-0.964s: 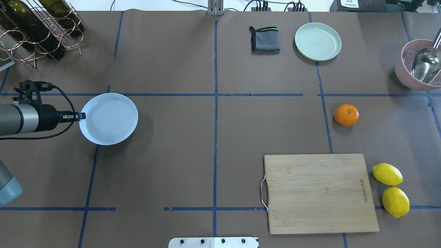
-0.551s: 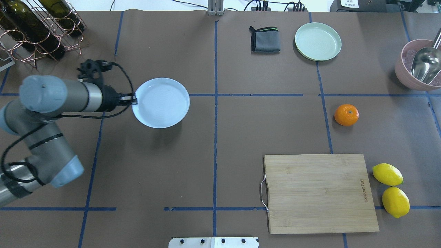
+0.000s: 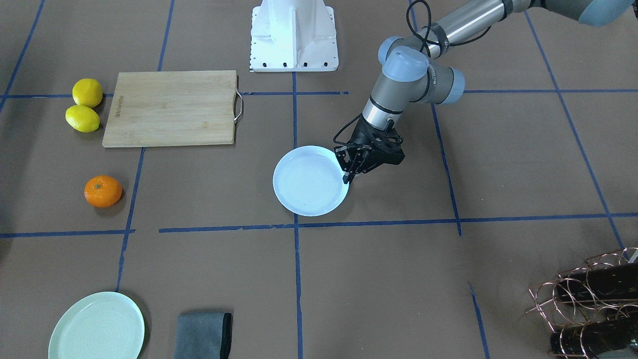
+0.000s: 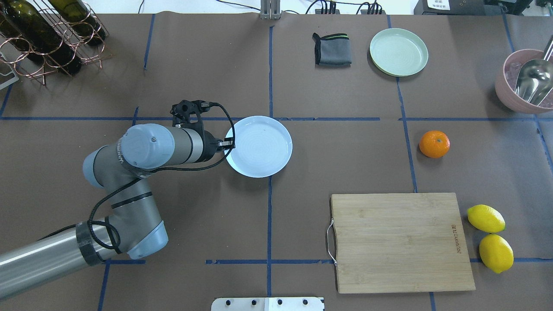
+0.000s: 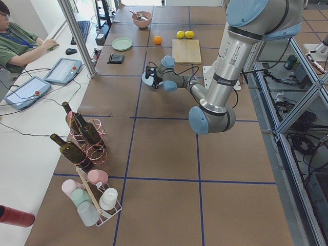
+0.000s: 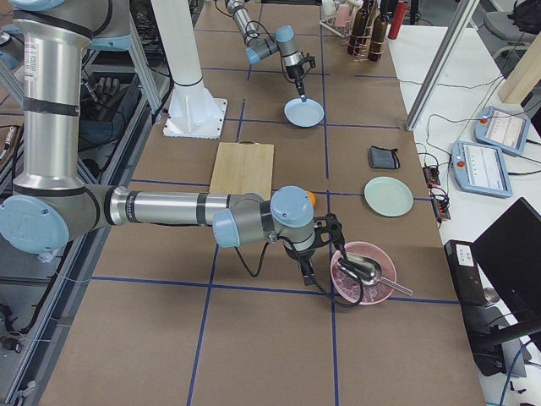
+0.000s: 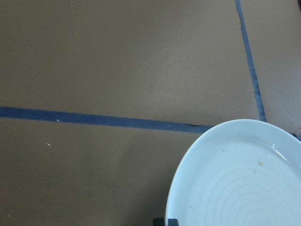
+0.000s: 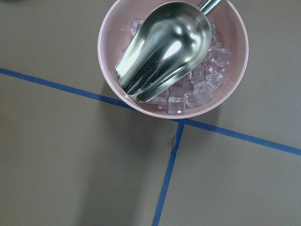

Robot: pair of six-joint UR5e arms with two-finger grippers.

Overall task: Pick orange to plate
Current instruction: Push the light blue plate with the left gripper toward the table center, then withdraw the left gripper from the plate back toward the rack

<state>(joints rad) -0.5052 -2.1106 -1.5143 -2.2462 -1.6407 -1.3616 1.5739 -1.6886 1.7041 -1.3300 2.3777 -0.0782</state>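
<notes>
My left gripper is shut on the left rim of the white plate and holds it level near the table's centre line. From the front the same gripper pinches the plate at its edge. The left wrist view shows the plate in its lower right corner. The orange lies alone on the brown table to the right, far from the plate, and shows as well in the front view. Only the exterior right view shows my right gripper, which hangs beside the pink bowl; it is open.
A wooden cutting board lies at front right with two lemons beside it. A mint-green plate and a grey cloth sit at the back. The pink bowl holds ice and a metal scoop; a wine rack stands back left.
My left arm has carried the plate from the left part of the table rightward to the centre line, first a little away from me, then back. The orange has not moved.
</notes>
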